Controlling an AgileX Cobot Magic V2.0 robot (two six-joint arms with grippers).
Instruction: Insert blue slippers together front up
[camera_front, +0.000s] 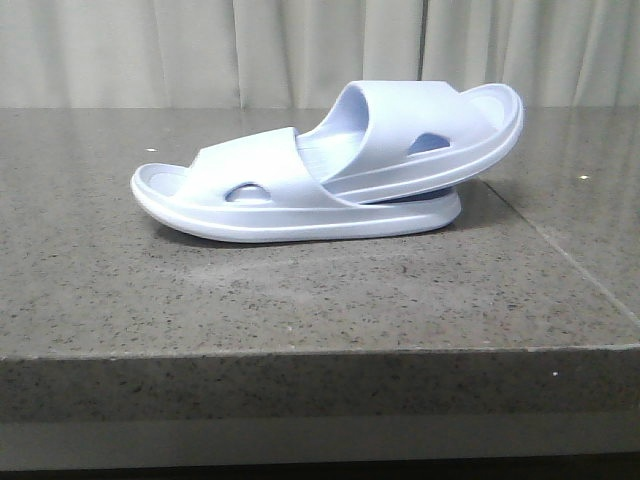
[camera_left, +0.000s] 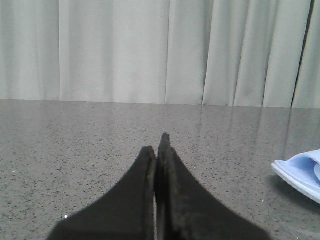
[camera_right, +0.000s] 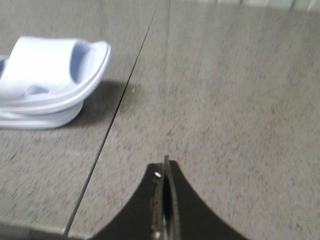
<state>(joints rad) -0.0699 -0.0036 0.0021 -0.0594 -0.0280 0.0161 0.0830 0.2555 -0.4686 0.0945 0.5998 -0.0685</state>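
Blue slippers sit mid-table, 1 nested under the other's strap; task looks done. My left gripper & right gripper both closed, empty, well apart from pair.

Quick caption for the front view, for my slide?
Blue slippers nested on the granite table, upper slipper's heel tucked under the lower's strap.

No legible text, label, brand mark, number or sign appears in any view. The blue slippers carry no readable marking on strap or sole, and the speckled stone table and the curtain behind it are likewise unmarked.
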